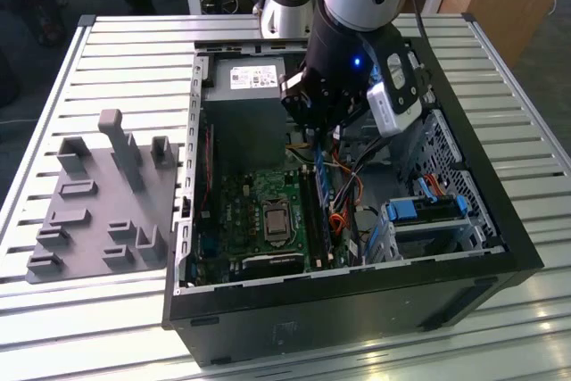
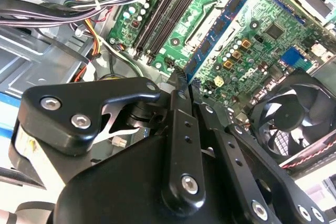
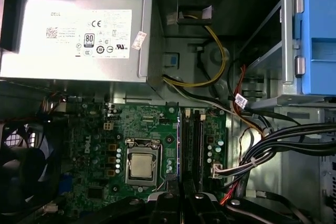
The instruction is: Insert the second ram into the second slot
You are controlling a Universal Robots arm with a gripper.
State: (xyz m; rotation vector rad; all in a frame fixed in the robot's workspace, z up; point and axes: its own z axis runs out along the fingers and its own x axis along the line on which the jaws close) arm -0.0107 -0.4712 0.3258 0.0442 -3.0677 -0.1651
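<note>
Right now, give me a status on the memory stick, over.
Fingers shut on blue memory stick. Stick above board, alongside slots, not seated. Cables bundled beside slots.

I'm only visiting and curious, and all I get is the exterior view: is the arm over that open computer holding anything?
Observer: Yes. In the second wrist view the pincer is closed on one end of a blue memory stick.
Operator: Is it in its slot?
Observer: I cannot tell if it is seated. In the first wrist view it runs edge-on alongside the black slots, on the side of the processor.
Operator: Anything else inside I'd miss?
Observer: A black fan beside the green board, in both wrist views.
</note>
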